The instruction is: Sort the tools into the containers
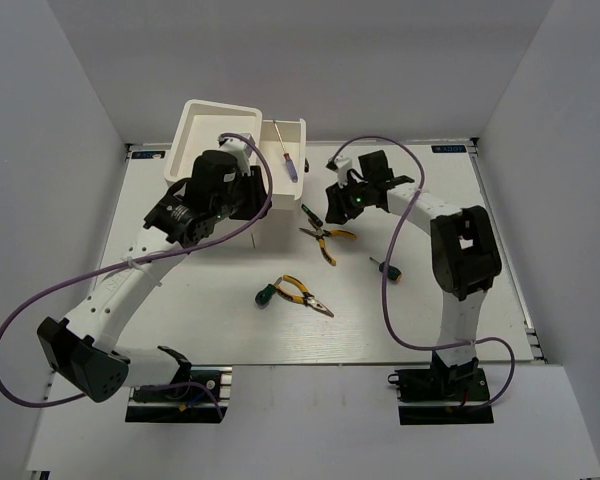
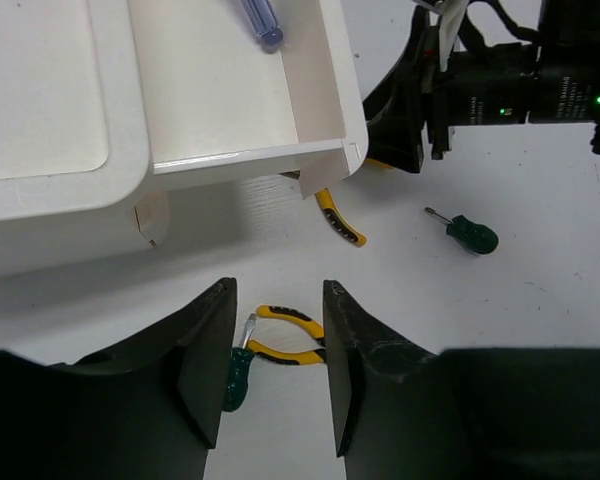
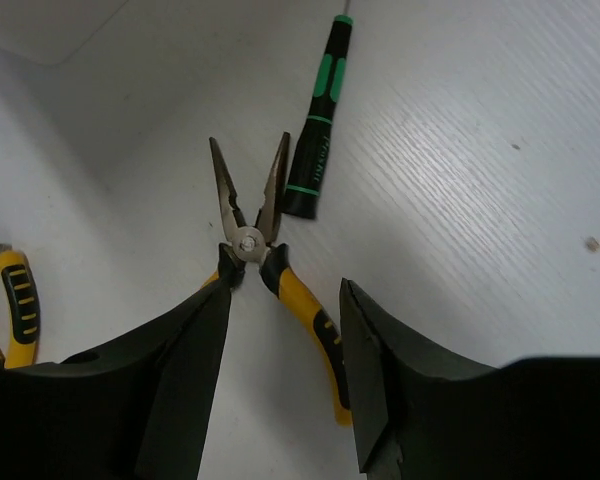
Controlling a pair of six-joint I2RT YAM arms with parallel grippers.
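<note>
The white box unit (image 1: 218, 128) stands at the back left with one drawer (image 1: 298, 132) pulled out; a purple-handled screwdriver (image 1: 289, 160) lies in it, also in the left wrist view (image 2: 260, 20). My left gripper (image 2: 275, 350) is open and empty, held beside the drawer (image 2: 320, 90), high above one pliers (image 2: 290, 335) and a green screwdriver (image 2: 237, 372). My right gripper (image 3: 285, 370) is open and empty just over the other yellow-and-black pliers (image 3: 248, 242), whose right handle lies between my fingers. A dark-handled screwdriver (image 3: 313, 140) lies by the pliers' tips.
A second stubby green screwdriver (image 1: 389, 269) lies right of centre. The front pliers (image 1: 306, 294) and green screwdriver (image 1: 266, 294) lie mid-table. White walls close the table on three sides. The two wrists (image 1: 355, 190) are close together near the drawer.
</note>
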